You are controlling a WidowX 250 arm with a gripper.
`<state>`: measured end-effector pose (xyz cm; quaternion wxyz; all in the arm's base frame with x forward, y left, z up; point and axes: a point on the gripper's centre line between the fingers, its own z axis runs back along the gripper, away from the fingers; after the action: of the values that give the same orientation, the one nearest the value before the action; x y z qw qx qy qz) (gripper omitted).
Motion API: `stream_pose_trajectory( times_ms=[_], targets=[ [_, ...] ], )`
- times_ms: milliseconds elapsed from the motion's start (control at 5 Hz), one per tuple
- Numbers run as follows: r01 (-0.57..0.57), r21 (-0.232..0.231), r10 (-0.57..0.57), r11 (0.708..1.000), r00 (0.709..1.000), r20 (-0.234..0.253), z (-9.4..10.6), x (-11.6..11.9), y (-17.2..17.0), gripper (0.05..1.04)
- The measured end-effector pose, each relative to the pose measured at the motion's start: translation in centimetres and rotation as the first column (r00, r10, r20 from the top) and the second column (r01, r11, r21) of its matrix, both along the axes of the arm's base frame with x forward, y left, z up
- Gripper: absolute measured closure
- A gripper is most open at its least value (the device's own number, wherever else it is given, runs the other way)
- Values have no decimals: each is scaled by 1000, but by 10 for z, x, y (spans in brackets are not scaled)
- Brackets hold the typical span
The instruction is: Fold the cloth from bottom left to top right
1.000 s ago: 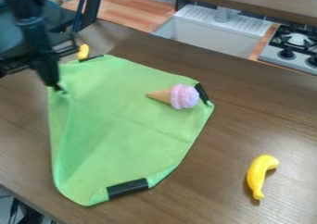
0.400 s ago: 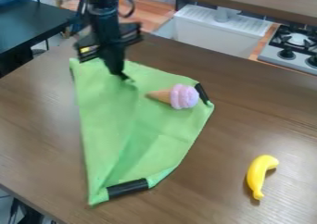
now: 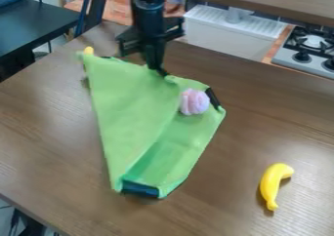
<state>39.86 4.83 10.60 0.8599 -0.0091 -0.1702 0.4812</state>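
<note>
Tool [image 3: 161, 73] closed, tips tog., gripping edge of green cloth [image 3: 127, 108] nr top ctr of view. Cloth's on brown tabletop [image 3: 52, 137], L part folded over twd R, fold's edge right by pink ice cream [image 3: 194, 102]. Black strip [image 3: 213, 98] at cloth's R corner, dark strip [image 3: 140, 189] at btm. Yellow banana [image 3: 275, 184] well apart, lower R.

The robot's arm [image 3: 149, 8] is black from top to bottom, rounded like a pipe, with a dull shine on its upper part. A thin dark cable [image 3: 180, 5] loops out beside it. The black gripper [image 3: 160, 72] has broad, blocky shoulders and narrows to slim, dark fingers
</note>
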Motion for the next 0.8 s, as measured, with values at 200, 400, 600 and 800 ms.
stream_pose_trajectory(
  times_ms=[200, 400, 600, 800],
  targets=[
    [7, 5, -7, 1000, 1000, -1, 1, 15, -13, 1035],
    [41, 14, -41, 999, 999, 4, -2, 31, -34, 1035],
    [66, 12, -66, 998, 998, 0, -9, 43, -49, 1015],
    [159, 20, -160, 987, 987, 36, -9, 50, -63, 860]
  ],
)
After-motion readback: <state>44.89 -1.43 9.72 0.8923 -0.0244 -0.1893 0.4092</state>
